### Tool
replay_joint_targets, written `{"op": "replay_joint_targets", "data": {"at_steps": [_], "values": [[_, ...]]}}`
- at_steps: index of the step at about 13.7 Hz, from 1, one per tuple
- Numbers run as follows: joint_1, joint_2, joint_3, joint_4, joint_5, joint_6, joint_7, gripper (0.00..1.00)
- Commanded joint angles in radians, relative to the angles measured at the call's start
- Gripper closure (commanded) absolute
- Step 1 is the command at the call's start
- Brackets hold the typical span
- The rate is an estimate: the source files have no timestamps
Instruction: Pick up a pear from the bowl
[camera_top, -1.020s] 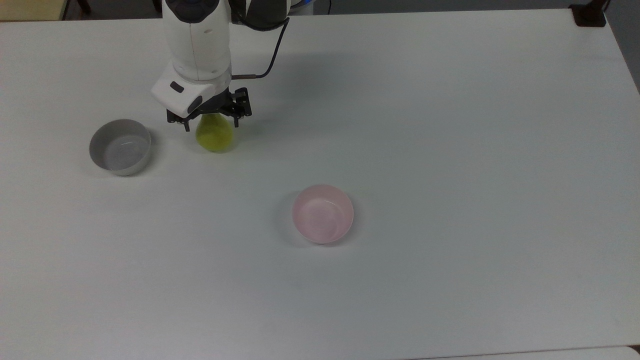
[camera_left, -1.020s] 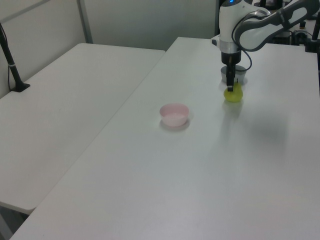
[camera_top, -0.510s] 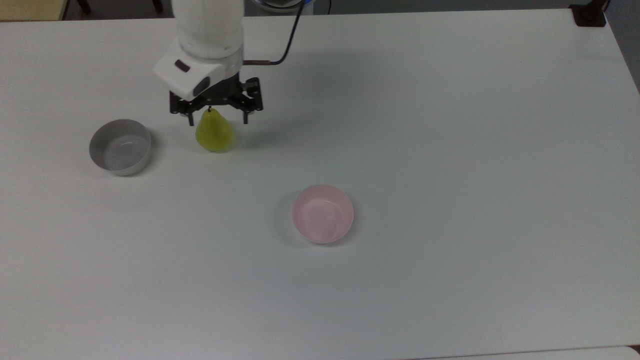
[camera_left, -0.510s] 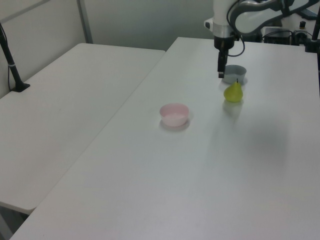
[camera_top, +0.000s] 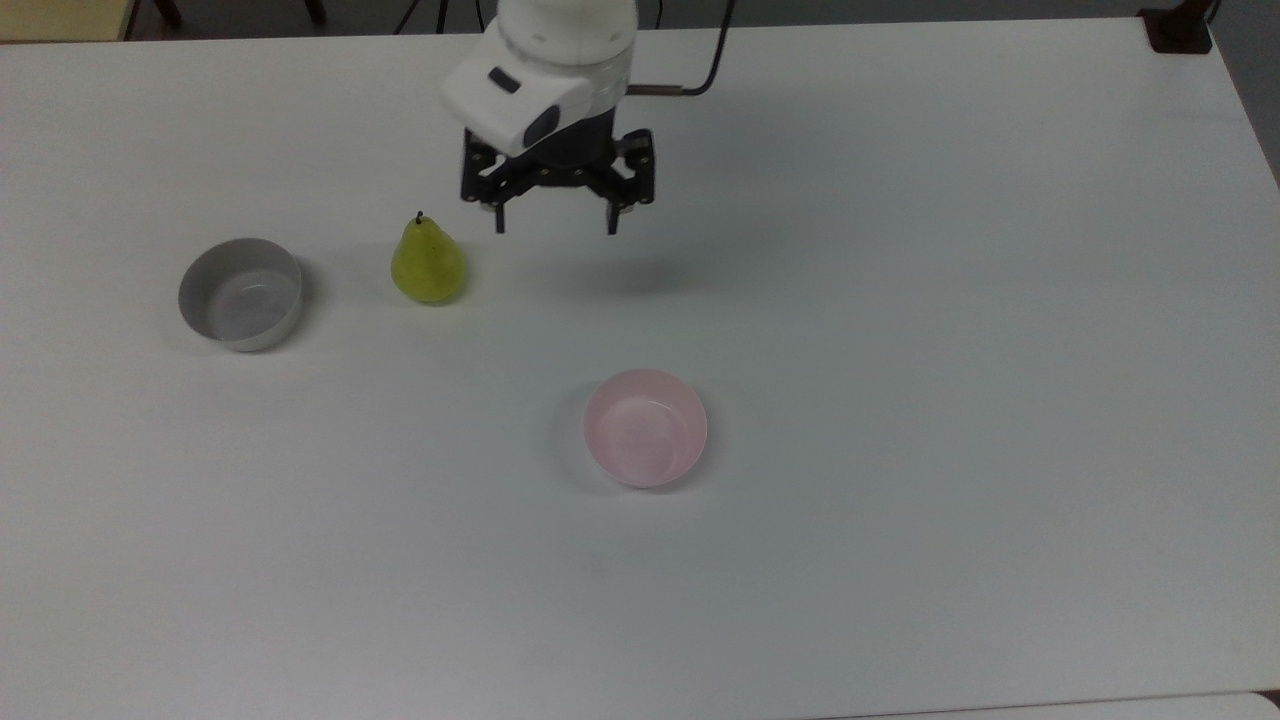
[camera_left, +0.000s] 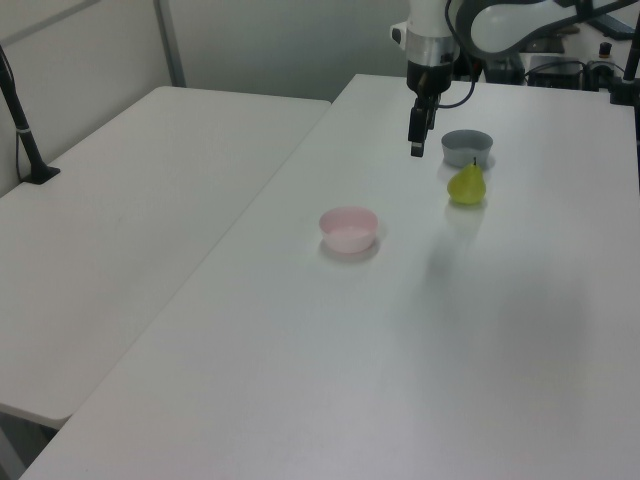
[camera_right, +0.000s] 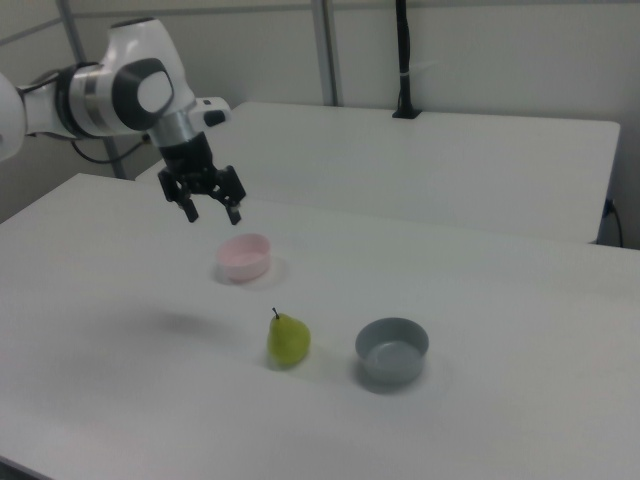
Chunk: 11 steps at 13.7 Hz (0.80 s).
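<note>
Pincer (camera_top: 556, 222) risen, shifted toward top view's right, released; pear (camera_top: 428, 263) upright on table (camera_top: 900, 300).

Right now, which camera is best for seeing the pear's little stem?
The right view: the pear stands upright with its stem sticking up against the pale table. The top view shows the pear from above, its stem short. The left view shows it small and far.

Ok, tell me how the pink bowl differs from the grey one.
The pink bowl is pale pink; the grey bowl is grey-white. The pink bowl stands alone mid-table; the grey bowl stands close beside the pear, not touching it. Both are small, round, upright and empty, similar in size.
</note>
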Motion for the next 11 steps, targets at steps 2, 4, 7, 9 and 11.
{"op": "replay_joint_targets", "data": {"at_steps": [2, 4, 7, 9, 11], "values": [[0.135, -0.071, -0.100, 0.001, 0.050, -0.080, 0.088, 0.00], [0.232, -0.096, -0.216, -0.001, 0.096, -0.100, 0.079, 0.00], [0.232, -0.114, -0.244, -0.001, 0.101, -0.122, 0.054, 0.00], [0.214, -0.116, -0.244, 0.004, 0.105, -0.154, 0.022, 0.00], [0.205, -0.114, -0.238, 0.005, 0.108, -0.159, 0.015, 0.00]]}}
